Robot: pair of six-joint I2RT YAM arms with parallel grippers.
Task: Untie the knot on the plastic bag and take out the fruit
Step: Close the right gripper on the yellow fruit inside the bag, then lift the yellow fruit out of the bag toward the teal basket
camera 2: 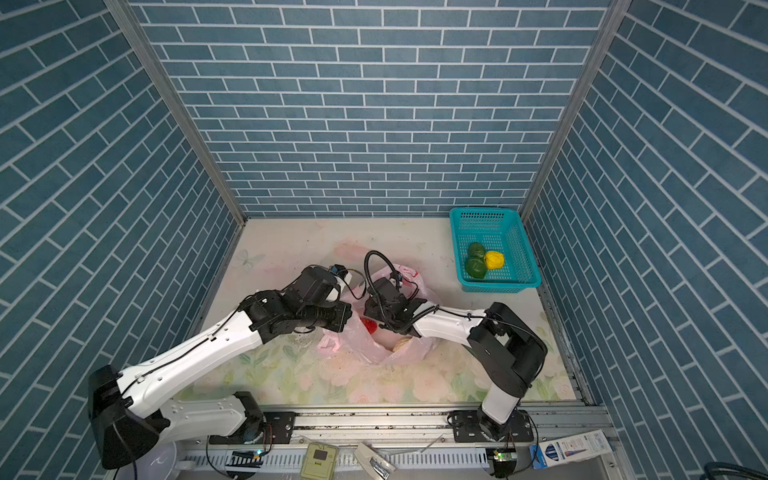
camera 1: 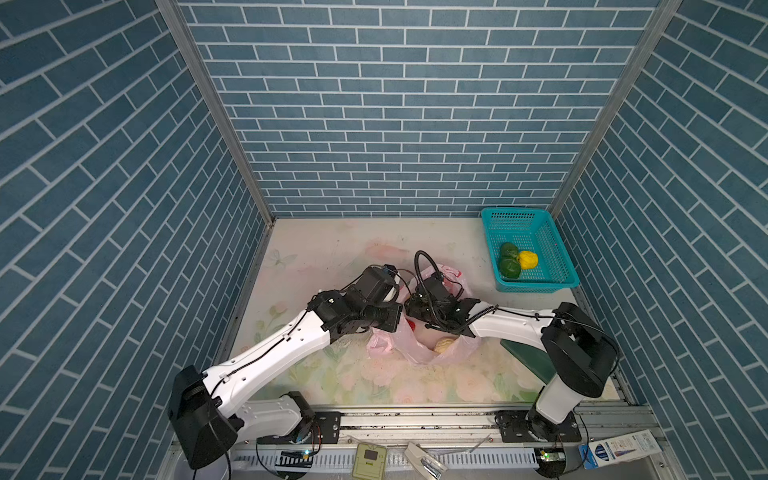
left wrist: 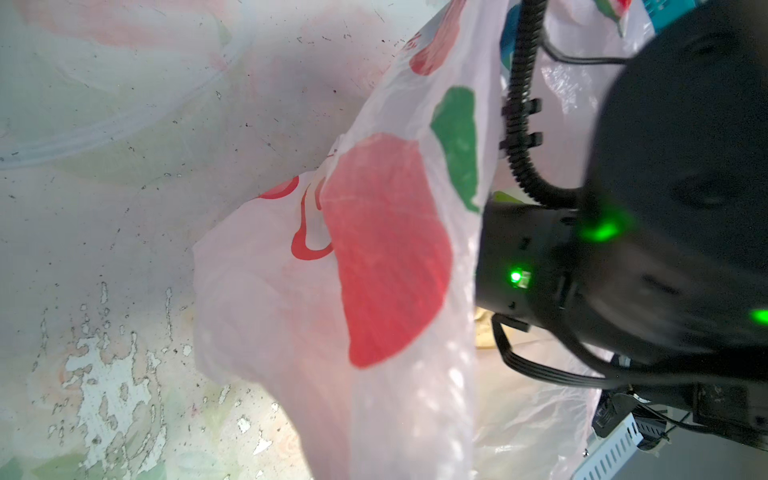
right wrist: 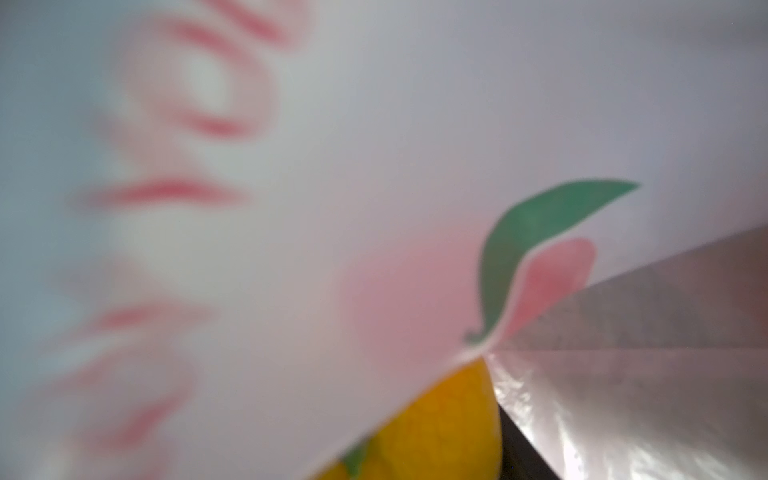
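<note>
Plastic bag (camera 1: 415,351) shrouds right claw (camera 1: 442,282), state untellable; left claw (camera 1: 399,283) closed just beside it.

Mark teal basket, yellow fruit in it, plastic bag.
teal basket (camera 1: 530,232): in a top view, bare mesh floor.
yellow fruit (camera 1: 528,259): in a top view, its middle.
plastic bag (camera 1: 401,343): in a top view, near wall.

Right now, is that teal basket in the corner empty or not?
Not empty: the teal perforated basket holds two dark green fruits and one yellow fruit, clustered at its near end.
</note>
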